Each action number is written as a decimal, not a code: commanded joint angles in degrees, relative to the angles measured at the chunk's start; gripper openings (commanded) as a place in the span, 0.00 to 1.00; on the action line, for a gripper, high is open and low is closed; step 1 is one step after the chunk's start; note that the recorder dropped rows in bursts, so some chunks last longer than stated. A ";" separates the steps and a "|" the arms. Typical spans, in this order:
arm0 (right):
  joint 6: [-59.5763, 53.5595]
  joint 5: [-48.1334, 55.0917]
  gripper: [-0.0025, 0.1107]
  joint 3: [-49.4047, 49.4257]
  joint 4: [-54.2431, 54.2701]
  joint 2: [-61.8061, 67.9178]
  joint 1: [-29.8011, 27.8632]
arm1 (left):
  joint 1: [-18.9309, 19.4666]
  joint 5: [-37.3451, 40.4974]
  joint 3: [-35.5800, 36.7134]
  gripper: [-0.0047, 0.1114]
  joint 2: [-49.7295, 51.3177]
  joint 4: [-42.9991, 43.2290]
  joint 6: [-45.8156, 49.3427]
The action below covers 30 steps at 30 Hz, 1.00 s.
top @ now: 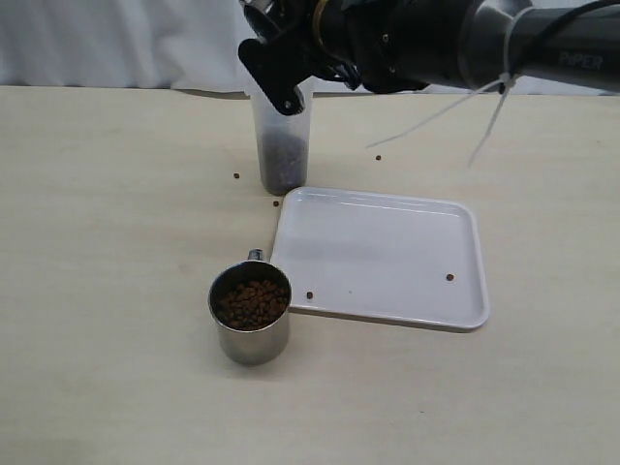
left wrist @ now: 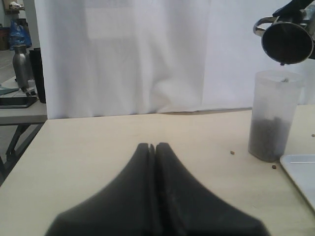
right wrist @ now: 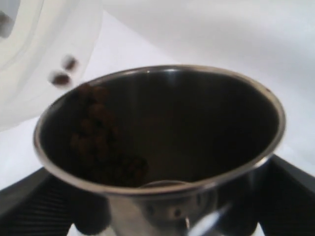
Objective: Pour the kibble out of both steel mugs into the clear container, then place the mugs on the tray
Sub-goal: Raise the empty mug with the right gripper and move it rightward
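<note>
Kibble [top: 252,303] fills the front mug [top: 250,334], which is set on the table [top: 97,252] just beside the tray's [top: 387,308] near corner. Behind, a second mug [left wrist: 287,42] is clamped by the right gripper [top: 281,76] and tipped over the part-filled container [top: 282,155]. The left gripper [left wrist: 155,147] is seen pressed together, empty.

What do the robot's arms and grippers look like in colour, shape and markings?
The right arm is a thick black and grey tube with pale PiPER lettering and white cable ties sticking out. The left gripper has matte black fingers tapering to blunt tips. The right gripper's fingers are black and finely ribbed.
</note>
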 commanded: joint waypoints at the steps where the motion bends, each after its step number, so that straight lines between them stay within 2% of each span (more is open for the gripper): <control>1: -2.19 2.55 0.07 -0.47 -0.34 -0.41 0.45 | -0.56 -0.60 0.18 0.04 -0.20 -0.01 0.00; 5: -7.00 2.13 0.07 -0.47 -0.34 -0.41 0.45 | -0.56 -0.60 0.18 0.04 -0.20 -0.01 0.00; 18: -11.60 1.82 0.07 -0.47 -0.34 0.47 0.45 | -0.56 -0.60 0.18 0.04 -0.20 -0.01 0.00; 23: -5.12 1.82 0.07 -0.47 -0.34 0.47 0.45 | -0.56 -0.60 0.18 0.04 -0.20 -0.01 0.00; 28: -3.61 3.60 0.07 -0.47 -0.34 0.47 0.45 | -0.56 -0.60 0.18 0.04 -0.20 -0.01 0.00; 30: 4.71 3.60 0.07 -0.47 -0.34 0.47 0.11 | -0.56 -0.60 0.18 0.04 -0.20 -0.01 0.00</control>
